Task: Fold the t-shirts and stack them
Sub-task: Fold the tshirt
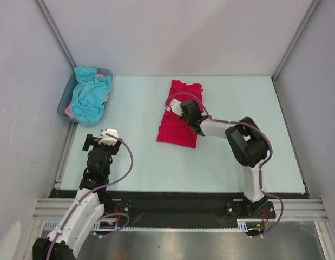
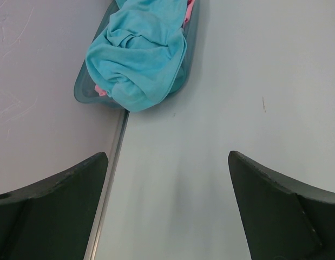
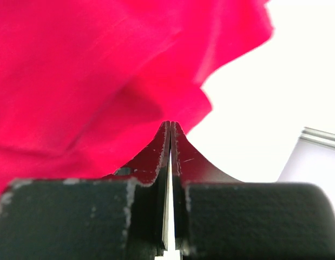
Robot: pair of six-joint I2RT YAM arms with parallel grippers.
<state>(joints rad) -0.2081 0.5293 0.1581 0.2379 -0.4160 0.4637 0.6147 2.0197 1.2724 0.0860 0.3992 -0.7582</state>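
Lying near the middle of the desk (image 1: 140,162), the red t-shirt (image 1: 181,116) is folded into a long shape. The right arm's jaws are pressed together, their tips at the red cloth; whether they pinch it I cannot tell. The left arm's jaws stand wide over bare desk, holding nothing. A turquoise t-shirt (image 1: 91,97) and a pink t-shirt (image 2: 188,11) lie heaped in the tub (image 1: 63,104) at the far left.

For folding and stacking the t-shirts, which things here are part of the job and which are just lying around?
Part of the job: red t-shirt, lying on the table; turquoise t-shirt and pink t-shirt, bunched in the tub.
Just lying about: the tub itself; the table.
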